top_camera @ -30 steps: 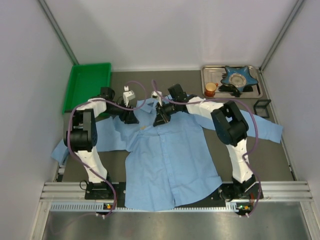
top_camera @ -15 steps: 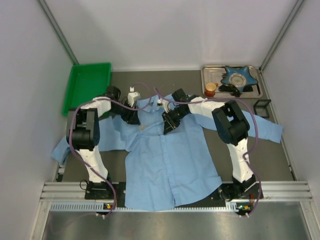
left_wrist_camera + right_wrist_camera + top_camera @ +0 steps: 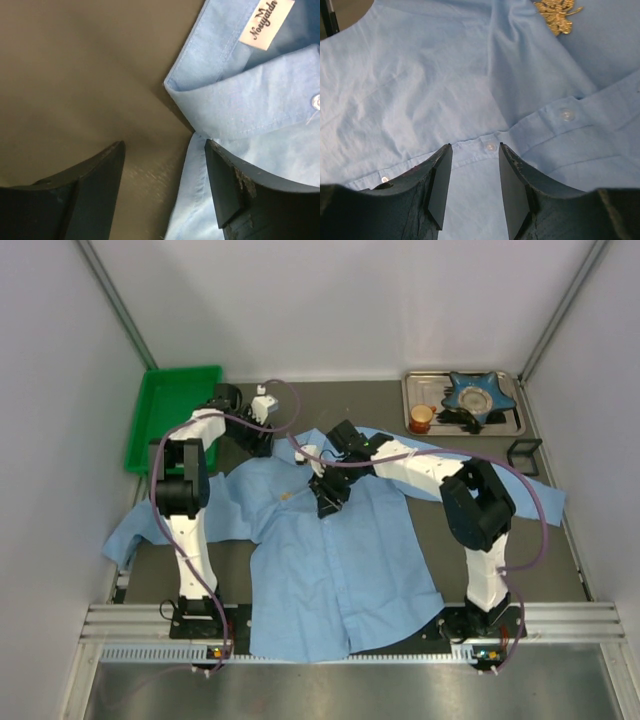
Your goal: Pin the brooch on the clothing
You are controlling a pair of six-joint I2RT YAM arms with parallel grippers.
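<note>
The clothing [image 3: 340,550], a light blue button-up shirt, lies spread face-up on the dark table. The brooch [image 3: 288,497], a tiny gold ornament, sits on the shirt's chest left of the button line; it also shows in the right wrist view as the brooch [image 3: 557,15], apart from the fingers. My right gripper [image 3: 328,502] hovers open over the button strip [image 3: 490,147], nothing between its jaws [image 3: 475,147]. My left gripper [image 3: 263,440] stands open at the collar [image 3: 240,100], straddling bare table and the shirt's edge [image 3: 165,150], gripping nothing.
A green tray [image 3: 175,410] stands at the far left. At the far right a metal tray [image 3: 512,420] bears an orange cup [image 3: 421,418] and a blue star-shaped dish [image 3: 478,395]. A small black box [image 3: 525,455] lies by the right sleeve.
Both grippers have opened wider. The left gripper drew back toward the far side, to the collar's edge. The right gripper moved toward me, down the shirt front. The brooch stays on the shirt.
</note>
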